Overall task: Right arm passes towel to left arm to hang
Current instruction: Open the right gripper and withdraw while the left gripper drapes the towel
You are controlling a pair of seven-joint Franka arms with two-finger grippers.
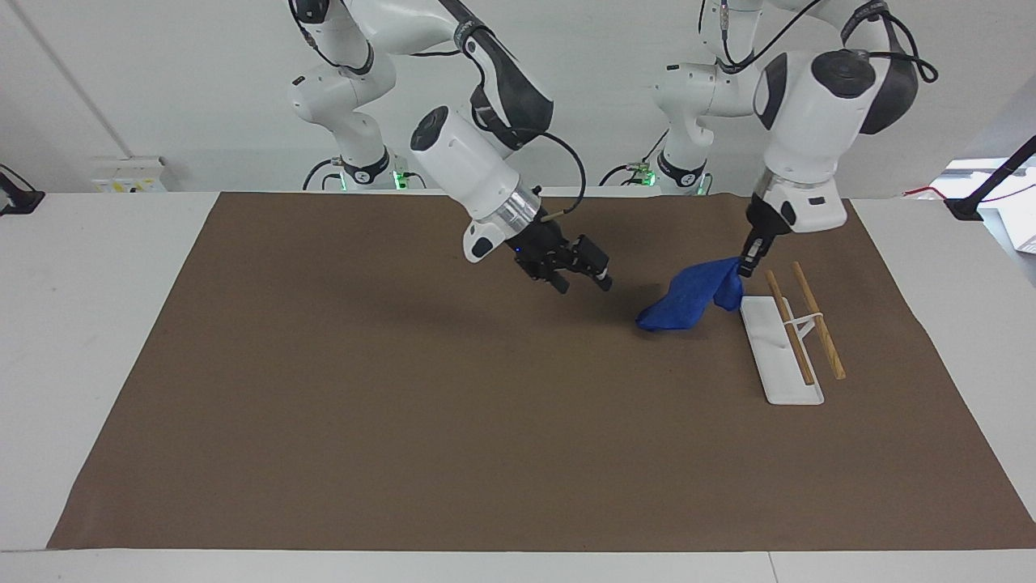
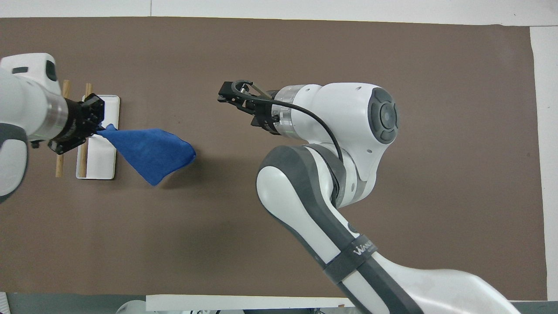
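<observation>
The blue towel (image 1: 686,300) hangs from my left gripper (image 1: 745,266), which is shut on one corner of it, high over the middle of the white rack base's length. The towel trails out sideways from the gripper toward the middle of the mat; its low end is close to the mat. In the overhead view the towel (image 2: 148,148) stretches from the left gripper (image 2: 98,127) across the rack base (image 2: 101,162). My right gripper (image 1: 583,282) is open and empty over the mat's middle, apart from the towel; it also shows in the overhead view (image 2: 229,93).
The rack carries two wooden rods (image 1: 817,320) on a white stand above its base, toward the left arm's end of the table. A brown mat (image 1: 405,405) covers the white table.
</observation>
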